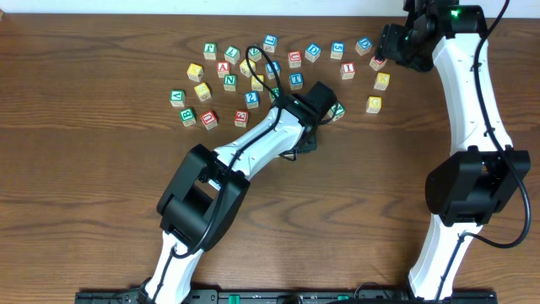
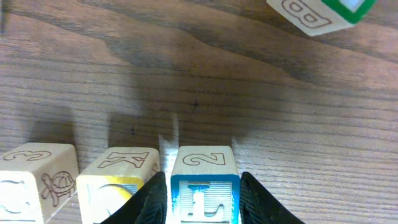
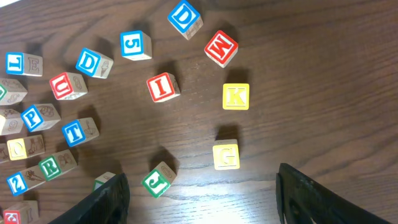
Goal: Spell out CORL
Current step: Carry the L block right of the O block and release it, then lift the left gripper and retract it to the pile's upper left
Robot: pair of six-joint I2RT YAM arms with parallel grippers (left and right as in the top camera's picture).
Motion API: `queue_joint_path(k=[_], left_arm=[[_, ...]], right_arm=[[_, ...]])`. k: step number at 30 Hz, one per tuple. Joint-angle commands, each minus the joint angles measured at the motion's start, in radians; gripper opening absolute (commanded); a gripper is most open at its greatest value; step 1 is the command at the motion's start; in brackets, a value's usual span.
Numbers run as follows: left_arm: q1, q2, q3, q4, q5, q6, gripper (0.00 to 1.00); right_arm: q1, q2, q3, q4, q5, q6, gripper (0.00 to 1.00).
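Observation:
The white cube with the blue L (image 2: 204, 198) stands on the table between the fingers of my left gripper (image 2: 202, 182). The jaws are slightly open, with a thin gap showing on the left side. Just left of it, across a small gap, is a yellow-faced cube (image 2: 115, 186) whose letter is cut off, and beyond that a third cube (image 2: 37, 180) with a turtle on its side. In the overhead view my left gripper (image 1: 325, 99) hides this row. A green R cube (image 3: 53, 165) and a yellow cube (image 3: 18, 148) lie in the loose cluster. My right gripper (image 3: 199, 199) hangs wide open and empty.
Loose cubes lie below my right gripper: yellow G (image 3: 226, 155), yellow K (image 3: 236, 96), red W (image 3: 221, 48), red I (image 3: 163, 87), green J (image 3: 158, 180). A green-framed cube (image 2: 323, 12) lies ahead of the left gripper. Several more cubes (image 1: 228, 76) spread across the far left.

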Motion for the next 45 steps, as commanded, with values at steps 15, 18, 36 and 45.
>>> queue_joint_path(k=[15, 18, 36, 45], left_arm=[[0.172, -0.515, -0.002, -0.188, -0.017, 0.183, 0.52], [0.23, -0.536, -0.002, -0.244, -0.017, 0.201, 0.52], [0.499, -0.548, -0.002, -0.343, -0.016, 0.349, 0.54], [0.508, -0.545, -0.002, -0.332, -0.016, 0.354, 0.53]], right_arm=[[0.003, 0.008, -0.003, -0.005, 0.003, -0.009, 0.71], [0.017, 0.008, -0.003, -0.006, 0.003, -0.009, 0.71], [0.137, 0.008, -0.003, -0.02, 0.0, -0.016, 0.79], [0.199, 0.008, -0.003, -0.02, 0.0, -0.016, 0.8]])
